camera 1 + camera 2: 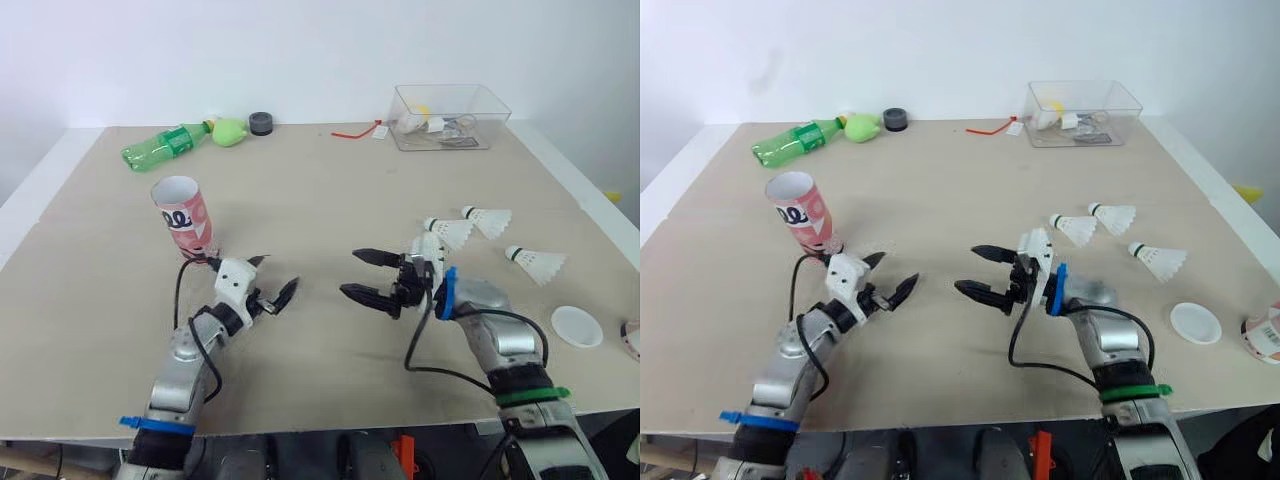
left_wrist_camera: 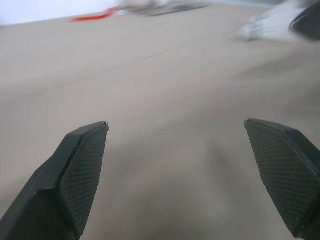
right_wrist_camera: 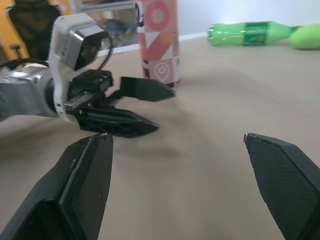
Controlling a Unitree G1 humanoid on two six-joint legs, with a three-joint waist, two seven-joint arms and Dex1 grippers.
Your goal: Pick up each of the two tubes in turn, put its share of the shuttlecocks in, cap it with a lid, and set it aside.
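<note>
Left jaws and right jaws both spread, empty; tube [image 1: 184, 218] stands near the left jaws, looks light, thin-walled, crushable, so I'd take it mid-body, gently

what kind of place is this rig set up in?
Probably a lab or test room: a plain tabletop against a white wall, with staged props: shuttlecocks, a patterned tube, a clear box.

A pink tube [image 1: 184, 218] stood on its end, open top up, on the surface [image 1: 330, 190], just behind the left gripper [image 1: 278, 272], whose jaws were spread. The right gripper [image 1: 349, 272] faced it, jaws likewise apart. Three shuttlecocks [image 1: 448, 232] lay beyond the right arm, and a white lid [image 1: 577, 326] sat near the right edge.
</note>
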